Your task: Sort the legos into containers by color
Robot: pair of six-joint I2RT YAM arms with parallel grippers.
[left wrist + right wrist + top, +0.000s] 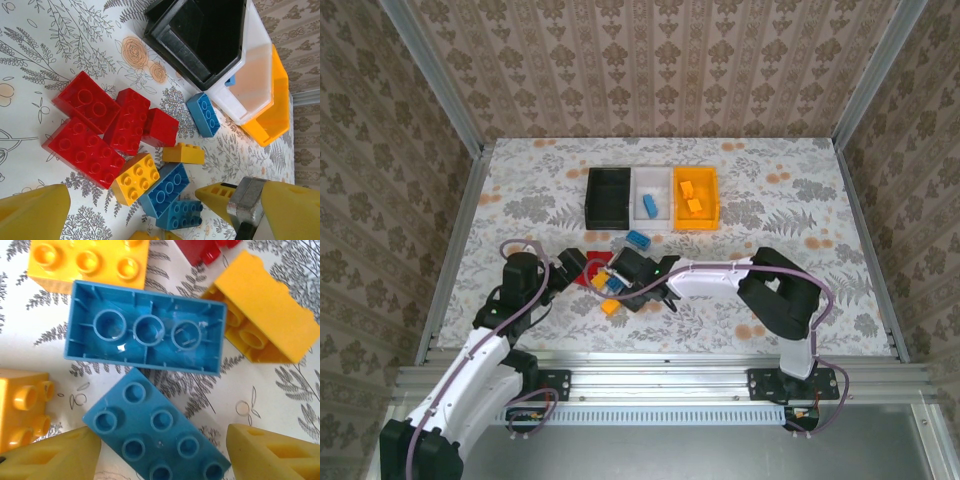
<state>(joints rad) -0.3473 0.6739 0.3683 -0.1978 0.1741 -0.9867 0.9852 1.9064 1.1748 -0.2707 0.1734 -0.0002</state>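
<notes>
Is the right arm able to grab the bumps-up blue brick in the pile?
Probably yes. The right gripper is open with a finger each side of that blue brick, nothing covering it. The upside-down blue brick nearby might get nudged.

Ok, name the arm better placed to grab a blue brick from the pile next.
The right arm, probably. Its jaws stand open on either side of the studs-up blue brick, in line to close on it. The left arm has open jaws too, but they span several bricks, none singled out.
</notes>
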